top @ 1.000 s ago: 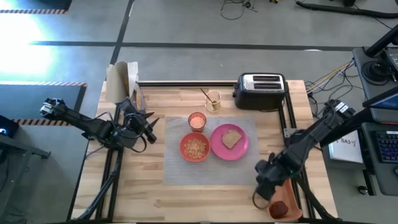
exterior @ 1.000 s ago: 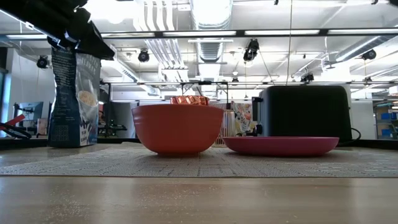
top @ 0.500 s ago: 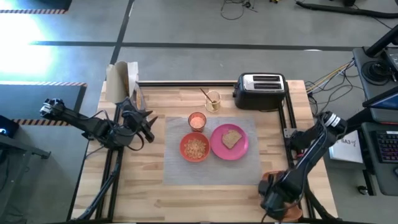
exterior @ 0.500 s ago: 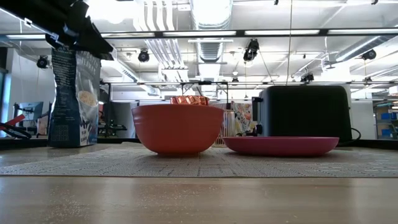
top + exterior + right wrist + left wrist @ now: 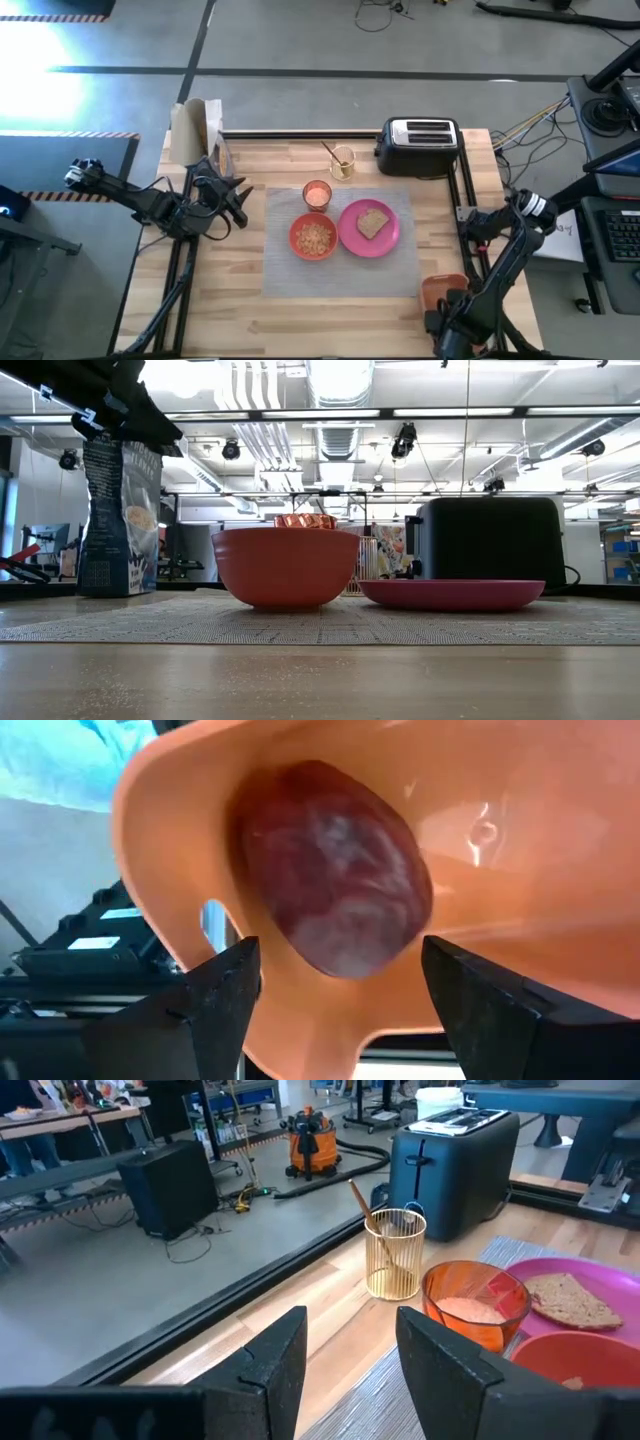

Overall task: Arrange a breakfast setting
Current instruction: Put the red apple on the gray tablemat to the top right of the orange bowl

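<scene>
On a grey mat lie a pink plate (image 5: 370, 228) with a toast slice (image 5: 373, 222) on it, an orange-red bowl (image 5: 313, 238) and a small orange cup (image 5: 317, 194). A gold spoon (image 5: 358, 1195) stands in a wire holder (image 5: 341, 160). A dark red fruit (image 5: 335, 880) rests in the orange tray (image 5: 440, 288) at the near right corner. My right gripper (image 5: 335, 955) is open over the tray, its fingers standing on either side of the fruit. My left gripper (image 5: 235, 200) is open at the table's left, holding nothing.
A black-and-silver toaster (image 5: 420, 145) stands at the far edge, right of the wire holder. A paper bag (image 5: 195, 130) stands at the far left corner. The right arm hides the fruit in the high view. Bare wood lies near the table's front edge.
My right gripper has swung toward the table's near right corner and gone down over the orange tray, rolling its wrist as it went. The plate, bowl, cup and toast have stayed where they were.
</scene>
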